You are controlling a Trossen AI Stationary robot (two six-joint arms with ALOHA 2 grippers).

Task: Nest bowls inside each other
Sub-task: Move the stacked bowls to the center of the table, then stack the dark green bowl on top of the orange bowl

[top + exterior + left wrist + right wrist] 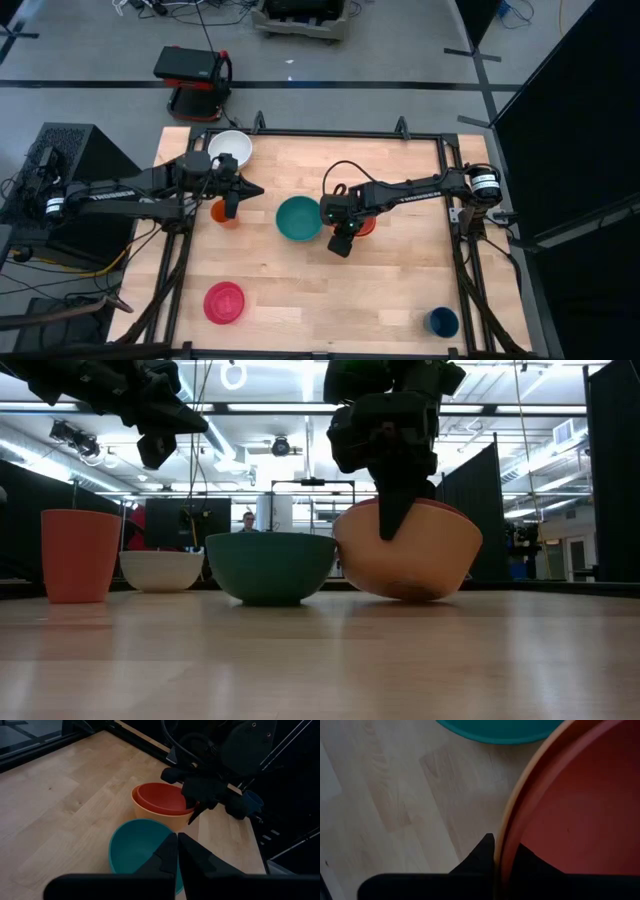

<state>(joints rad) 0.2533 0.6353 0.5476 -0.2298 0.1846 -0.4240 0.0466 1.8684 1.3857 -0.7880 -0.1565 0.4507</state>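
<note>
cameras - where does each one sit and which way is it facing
High: overhead, looking straight down on table; both arms show.
Low: tabletop height, looking level at teal bowl and tilted orange bowl; right gripper on its rim.
Left wrist: past shut left gripper towards the bowls.
Right wrist: straight down on red bowl nested in orange.
All four share the teal bowl.

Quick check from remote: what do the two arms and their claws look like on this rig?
Both arms are dark, slim and jointed, with black cables looping along them. Left claw and right claw each end in two dark tapered fingers. The right arm has a round silver-and-black joint near its base.
</note>
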